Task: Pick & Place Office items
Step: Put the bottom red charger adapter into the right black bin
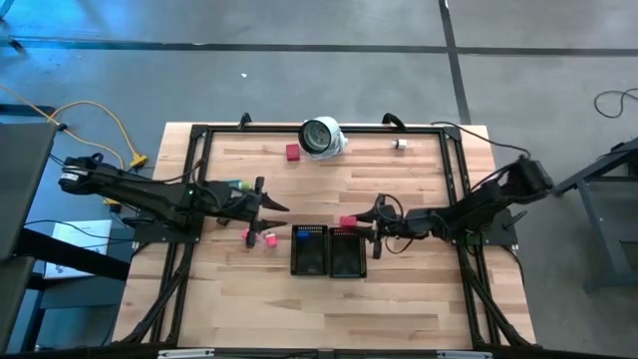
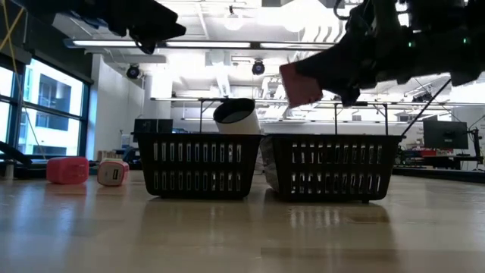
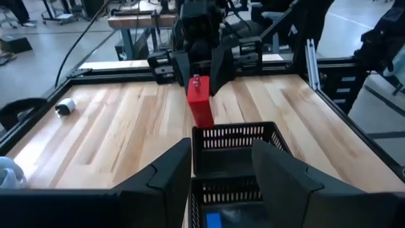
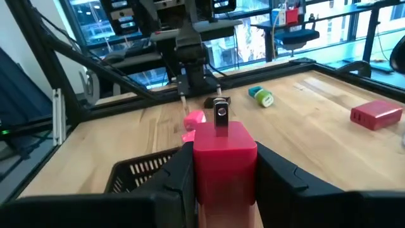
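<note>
No readable text, label, brand, number or sign is showing in any view.

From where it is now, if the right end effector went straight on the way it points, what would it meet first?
Probably the left end effector facing it across the trays; the right end effector holds a red block above the right tray. Heights are unclear, so it might pass.
</note>
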`<act>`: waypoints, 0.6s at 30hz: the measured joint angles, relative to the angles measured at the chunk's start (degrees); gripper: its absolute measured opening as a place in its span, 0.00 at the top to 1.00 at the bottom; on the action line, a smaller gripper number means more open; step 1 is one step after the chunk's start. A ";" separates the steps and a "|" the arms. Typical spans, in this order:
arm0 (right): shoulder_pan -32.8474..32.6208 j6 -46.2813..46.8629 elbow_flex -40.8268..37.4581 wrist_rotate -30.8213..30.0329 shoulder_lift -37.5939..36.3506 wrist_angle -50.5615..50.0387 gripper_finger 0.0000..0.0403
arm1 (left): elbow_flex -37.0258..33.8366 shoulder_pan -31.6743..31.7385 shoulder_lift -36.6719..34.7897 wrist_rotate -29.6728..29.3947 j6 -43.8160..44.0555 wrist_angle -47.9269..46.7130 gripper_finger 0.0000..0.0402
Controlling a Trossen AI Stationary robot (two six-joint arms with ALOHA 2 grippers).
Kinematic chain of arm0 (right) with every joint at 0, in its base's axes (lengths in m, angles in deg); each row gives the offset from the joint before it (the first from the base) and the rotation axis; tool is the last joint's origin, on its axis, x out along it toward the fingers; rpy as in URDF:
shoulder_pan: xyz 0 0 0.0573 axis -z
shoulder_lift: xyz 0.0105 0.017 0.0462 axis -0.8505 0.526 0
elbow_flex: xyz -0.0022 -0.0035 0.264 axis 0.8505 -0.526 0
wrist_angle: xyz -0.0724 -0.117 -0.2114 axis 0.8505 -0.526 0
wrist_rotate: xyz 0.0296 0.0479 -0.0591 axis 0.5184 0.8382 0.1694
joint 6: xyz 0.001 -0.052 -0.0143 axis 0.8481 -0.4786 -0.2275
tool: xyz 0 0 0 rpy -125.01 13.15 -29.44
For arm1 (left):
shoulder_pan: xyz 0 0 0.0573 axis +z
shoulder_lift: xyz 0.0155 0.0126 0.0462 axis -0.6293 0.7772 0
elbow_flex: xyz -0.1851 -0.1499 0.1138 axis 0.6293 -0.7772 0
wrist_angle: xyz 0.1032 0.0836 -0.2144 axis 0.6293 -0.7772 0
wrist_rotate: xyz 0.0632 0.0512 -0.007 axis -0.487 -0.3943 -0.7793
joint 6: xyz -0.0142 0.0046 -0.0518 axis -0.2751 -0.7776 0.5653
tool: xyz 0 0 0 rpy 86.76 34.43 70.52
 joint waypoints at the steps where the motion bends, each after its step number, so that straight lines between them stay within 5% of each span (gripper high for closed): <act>1: -0.34 0.02 0.00 -0.57 1.44 1.39 0.74 | 0.02 0.00 0.17 0.00 0.06 0.24 0.60; 10: -2.50 1.54 0.00 -3.59 14.88 15.83 0.74 | 0.00 0.00 0.18 0.02 0.36 0.20 0.60; 18: -3.20 3.75 0.01 -3.81 17.81 16.78 0.74 | 0.00 0.00 0.18 0.04 0.97 0.20 0.60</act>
